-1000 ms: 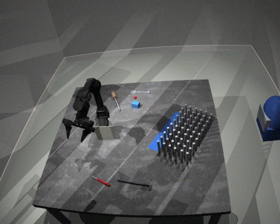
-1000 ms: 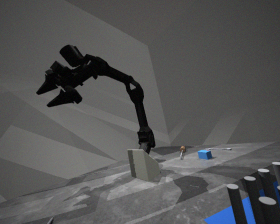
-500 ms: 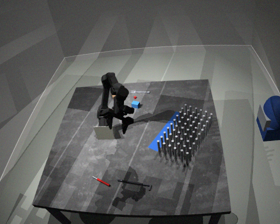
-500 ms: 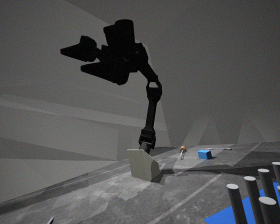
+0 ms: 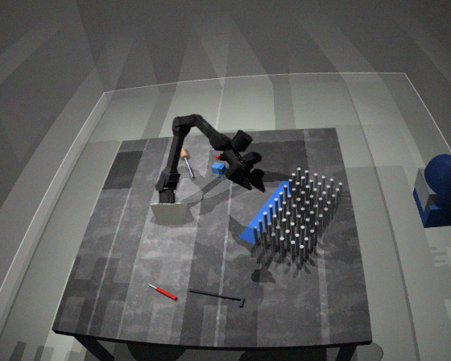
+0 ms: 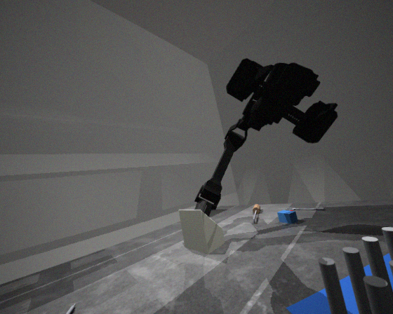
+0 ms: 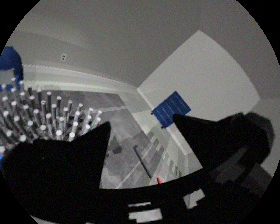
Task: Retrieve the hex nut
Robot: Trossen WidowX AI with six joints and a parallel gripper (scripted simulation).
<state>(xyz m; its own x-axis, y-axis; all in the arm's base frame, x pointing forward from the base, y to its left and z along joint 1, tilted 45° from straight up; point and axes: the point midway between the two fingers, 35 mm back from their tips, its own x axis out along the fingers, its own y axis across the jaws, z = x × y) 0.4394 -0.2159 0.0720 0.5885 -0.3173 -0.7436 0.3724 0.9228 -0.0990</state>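
Observation:
My gripper (image 5: 258,189) (image 7: 142,120) is open and empty, raised in the air left of the spacer field; it also shows large in the exterior view (image 6: 278,101). The metal spacers (image 5: 301,254) (image 6: 354,273) (image 7: 72,135) stand upright in rows. The blue taped strip (image 5: 251,234) (image 6: 308,305) lies along their left side in the top view. A thin black hooked tool (image 5: 215,294) (image 7: 142,161) lies on the near part of the table, its short bent end to the right. The nut cannot be made out among the spacers.
A red pen-like tool (image 5: 166,293) (image 7: 159,181) lies left of the hooked tool. A wooden-handled screwdriver (image 5: 184,154) (image 6: 256,209), a blue block (image 5: 217,168) (image 6: 287,216), a small red object (image 5: 217,157) and a thin metal tool (image 6: 311,209) lie toward the back.

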